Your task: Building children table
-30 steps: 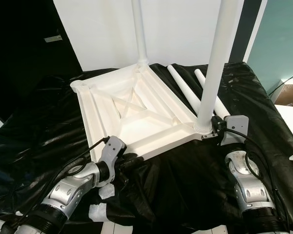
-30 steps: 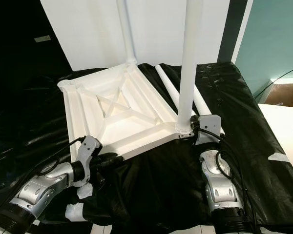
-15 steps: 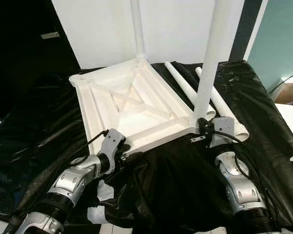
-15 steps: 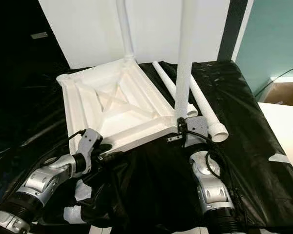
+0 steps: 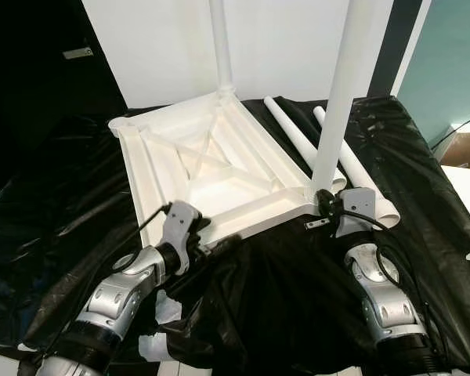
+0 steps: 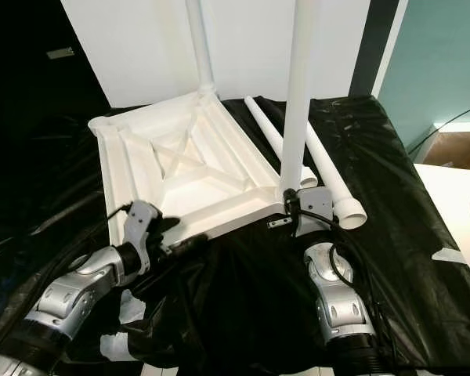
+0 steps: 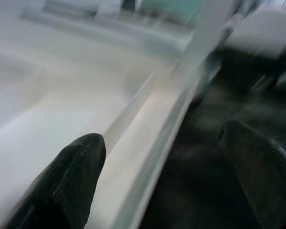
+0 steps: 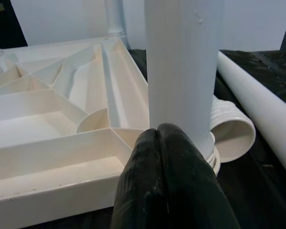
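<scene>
The upturned tabletop (image 5: 211, 176) lies at centre frame on the black-draped desk (image 5: 55, 227), ribs up, with one leg (image 5: 338, 110) standing at its lower-right corner and another leg (image 5: 221, 47) at the upper corner. Two loose legs (image 5: 298, 141) lie to the right, their long axes running from upper left to lower right. The right pincer (image 8: 169, 143) rests its fingers, pressed together, against the base of the near standing leg, gripping nothing. The left pincer (image 7: 157, 157) is spread open astride the tabletop's lower-left edge, one finger (image 7: 76, 162) over the white rim. The empty socket (image 5: 125, 125) sits at the tabletop's upper-left corner, nearer the left arm; the loose legs are nearer the right.
</scene>
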Controlling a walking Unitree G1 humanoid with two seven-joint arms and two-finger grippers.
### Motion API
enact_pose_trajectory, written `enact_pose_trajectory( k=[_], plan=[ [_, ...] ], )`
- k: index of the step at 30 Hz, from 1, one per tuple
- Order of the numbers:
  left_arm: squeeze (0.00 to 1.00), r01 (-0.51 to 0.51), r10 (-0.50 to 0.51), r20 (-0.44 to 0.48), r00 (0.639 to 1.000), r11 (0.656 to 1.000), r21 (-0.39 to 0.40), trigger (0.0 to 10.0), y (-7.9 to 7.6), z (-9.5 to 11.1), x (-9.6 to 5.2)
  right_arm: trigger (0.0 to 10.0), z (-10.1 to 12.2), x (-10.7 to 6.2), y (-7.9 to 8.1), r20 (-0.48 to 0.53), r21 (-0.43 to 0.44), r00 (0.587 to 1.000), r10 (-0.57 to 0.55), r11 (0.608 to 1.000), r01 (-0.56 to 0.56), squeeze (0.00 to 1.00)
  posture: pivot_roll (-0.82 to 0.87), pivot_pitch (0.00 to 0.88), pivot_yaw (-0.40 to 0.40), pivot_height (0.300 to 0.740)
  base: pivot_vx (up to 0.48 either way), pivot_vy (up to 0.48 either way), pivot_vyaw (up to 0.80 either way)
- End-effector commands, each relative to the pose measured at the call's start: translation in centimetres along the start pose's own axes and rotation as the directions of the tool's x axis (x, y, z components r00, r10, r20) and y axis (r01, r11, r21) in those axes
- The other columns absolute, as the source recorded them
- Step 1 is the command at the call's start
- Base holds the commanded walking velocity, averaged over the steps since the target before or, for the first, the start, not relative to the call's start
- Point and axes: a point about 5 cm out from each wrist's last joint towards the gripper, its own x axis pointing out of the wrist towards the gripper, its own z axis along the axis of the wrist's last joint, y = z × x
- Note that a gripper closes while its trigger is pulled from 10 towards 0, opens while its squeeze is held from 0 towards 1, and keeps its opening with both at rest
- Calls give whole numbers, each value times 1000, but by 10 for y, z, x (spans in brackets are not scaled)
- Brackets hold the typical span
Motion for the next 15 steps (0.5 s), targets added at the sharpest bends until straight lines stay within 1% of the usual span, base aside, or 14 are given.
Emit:
enact_pose_trajectory(
  k=[1,2,3,5,6,7,8,9,10,11,12,13,15],
  plan=[
    [0,243,-242,78,967,970,-10,10000,-12,15,-6,10000,-4,-1,6,-26,12,999,37,999,-37,0,2,0,77,740,0,0,0],
    [0,236,-233,109,966,972,-11,10000,-11,20,-6,10000,-4,-1,7,-30,16,998,48,999,-48,0,0,0,75,740,0,0,0],
    [0,236,-233,109,966,972,-11,10000,-11,20,-6,10000,-4,-1,7,-30,16,998,48,999,-48,0,0,0,75,740,0,0,0],
    [0,135,-132,155,979,991,-6,10000,3,29,-2,10000,-7,-2,13,-50,28,994,98,995,-97,0,0,0,75,740,0,0,0],
    [0,135,-132,155,979,991,-6,10000,3,29,-2,10000,-7,-2,13,-50,28,994,98,995,-97,0,0,0,75,740,0,0,0],
    [0,56,-58,108,992,998,24,10000,13,26,2,10000,-8,-3,18,-61,33,989,134,991,-132,0,0,0,72,740,0,0,0],
    [0,56,-58,108,992,998,24,10000,13,26,2,10000,-8,-3,18,-61,33,989,134,991,-132,0,0,0,72,740,0,0,0],
    [0,-43,43,2,999,996,81,10000,26,16,6,10000,-11,-5,25,-78,40,979,190,981,-187,0,1,0,70,740,0,0,0],
    [0,-125,137,-82,987,982,140,10000,37,5,9,10000,-13,-7,31,-92,44,965,244,970,-241,0,-1,0,69,740,0,0,0],
    [0,-125,137,-82,987,982,140,10000,37,5,9,10000,-13,-7,31,-92,44,965,244,970,-241,0,-1,0,69,740,0,0,0],
    [0,-182,206,-134,969,968,175,10000,45,-3,10,10000,-15,-10,37,-103,50,952,287,958,-284,0,-4,0,70,740,0,0,0],
    [0,-225,257,-164,952,956,190,10000,49,-9,11,10000,-16,-11,41,-115,56,941,317,948,-313,0,-4,0,70,740,0,0,0],
    [0,-262,305,-213,928,943,207,10000,52,-17,11,10000,-19,-12,42,-135,73,931,339,940,-332,0,-9,0,74,740,0,0,0]
  ],
)
